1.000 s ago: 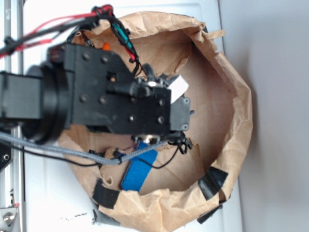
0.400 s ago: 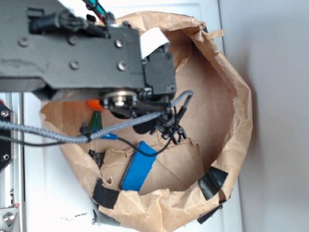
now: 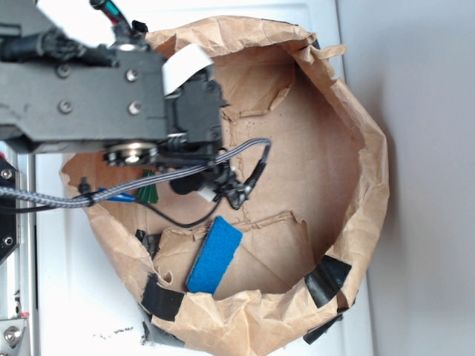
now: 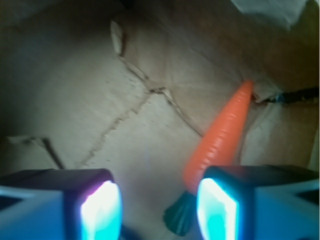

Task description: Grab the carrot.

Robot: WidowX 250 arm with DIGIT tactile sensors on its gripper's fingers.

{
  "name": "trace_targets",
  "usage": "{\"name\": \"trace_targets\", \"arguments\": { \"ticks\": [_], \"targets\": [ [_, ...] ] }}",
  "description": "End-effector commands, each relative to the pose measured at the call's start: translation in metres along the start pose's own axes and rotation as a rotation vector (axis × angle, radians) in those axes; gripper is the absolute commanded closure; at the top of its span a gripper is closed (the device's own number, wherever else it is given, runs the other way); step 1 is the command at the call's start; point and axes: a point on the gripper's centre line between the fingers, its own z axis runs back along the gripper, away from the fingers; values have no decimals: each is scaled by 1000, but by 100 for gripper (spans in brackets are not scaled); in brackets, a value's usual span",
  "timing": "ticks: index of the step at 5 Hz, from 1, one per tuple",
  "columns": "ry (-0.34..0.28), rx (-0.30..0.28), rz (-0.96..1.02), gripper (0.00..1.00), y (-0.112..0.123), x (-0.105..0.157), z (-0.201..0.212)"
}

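Hand (image 4: 159, 212) spread wide at the bottom of the wrist frame, its two pale blue fingertips (image 4: 102, 210) glowing at lower left and lower right with nothing between them but bare brown paper and, toward the right one, the stem end of the carrot (image 4: 222, 137). That carrot lies on the creased floor of the paper bag (image 3: 356, 141), running from its tip at upper right of the wrist frame down to its dark green stem at bottom centre, its thick end passing just beside or partly behind the right fingertip. In the exterior frame the arm covers the upper left and hides nearly all of the carrot; only a sliver of green shows below the arm, and whether that is the stem I cannot say for sure. The blue block (image 3: 214, 254) lies apart, lower in the bag, and is no part of this. To my judgement the grab is not yet lined up: the carrot sits off to the right of the gap and slants across it. A good approach would bring the gap over the thick orange part, turn the wrist so the fingers straddle it across its length, then go down to the paper before squeezing. Glossy tapered plastic is likely to squirt out if pinched near the stem or the tip.
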Motion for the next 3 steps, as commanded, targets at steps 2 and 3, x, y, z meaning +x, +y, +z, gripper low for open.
{"name": "trace_targets", "arguments": {
  "ticks": [2, 3],
  "targets": [
    [-76, 74, -130, 0, 28, 8, -36],
    [-44, 74, -170, 0, 23, 11, -57]
  ]
}}
